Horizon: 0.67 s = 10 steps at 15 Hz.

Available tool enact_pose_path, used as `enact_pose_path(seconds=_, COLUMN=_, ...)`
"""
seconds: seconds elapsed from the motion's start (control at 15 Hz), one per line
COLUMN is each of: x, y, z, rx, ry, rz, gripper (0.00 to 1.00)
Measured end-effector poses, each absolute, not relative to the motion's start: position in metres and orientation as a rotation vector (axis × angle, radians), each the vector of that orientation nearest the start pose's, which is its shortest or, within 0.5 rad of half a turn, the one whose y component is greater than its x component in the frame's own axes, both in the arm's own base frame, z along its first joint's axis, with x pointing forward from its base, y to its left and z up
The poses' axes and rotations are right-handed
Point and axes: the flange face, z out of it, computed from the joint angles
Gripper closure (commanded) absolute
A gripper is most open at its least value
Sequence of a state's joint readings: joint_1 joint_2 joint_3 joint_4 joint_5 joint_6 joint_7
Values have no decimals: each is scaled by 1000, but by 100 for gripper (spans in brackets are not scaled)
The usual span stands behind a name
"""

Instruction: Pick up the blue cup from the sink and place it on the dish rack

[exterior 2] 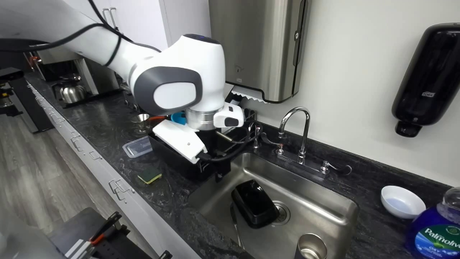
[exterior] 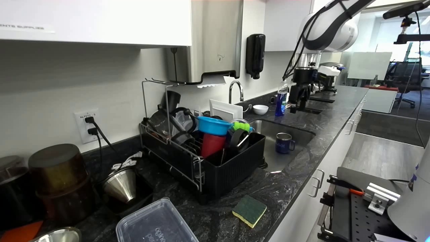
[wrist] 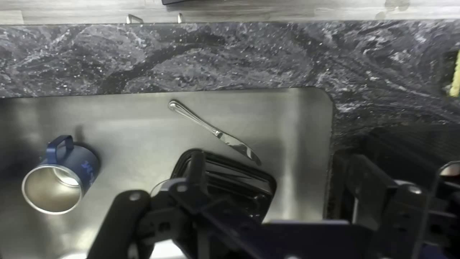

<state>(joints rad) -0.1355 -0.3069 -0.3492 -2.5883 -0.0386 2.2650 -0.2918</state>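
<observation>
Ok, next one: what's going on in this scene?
A robot arm is poised with its jaws open and holding nothing. The blue mug stands upright in the steel sink, not yet picked up, along with a black container and a table knife. The black dish rack, where the mug is meant to go, stands next to the sink and already holds a red cup and a light-blue bowl, among other things.

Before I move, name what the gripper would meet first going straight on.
Probably the black dish in the sink; depth is unclear, so the gripper could meet the knife beside it.
</observation>
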Motion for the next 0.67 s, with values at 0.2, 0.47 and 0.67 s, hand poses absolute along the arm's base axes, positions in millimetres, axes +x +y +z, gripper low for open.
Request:
enact_pose_path(seconds=0.2, x=395, y=-221, z=335, rx=-3090, ry=303, rz=23, gripper=0)
enact_pose_path(seconds=0.47, x=422, y=-260, z=311, rx=-3128, ry=387, rz=78, gripper=0)
enact_pose_path(seconds=0.67, x=437, y=-284, z=297, rx=-3144, ry=465, rz=116, gripper=0)
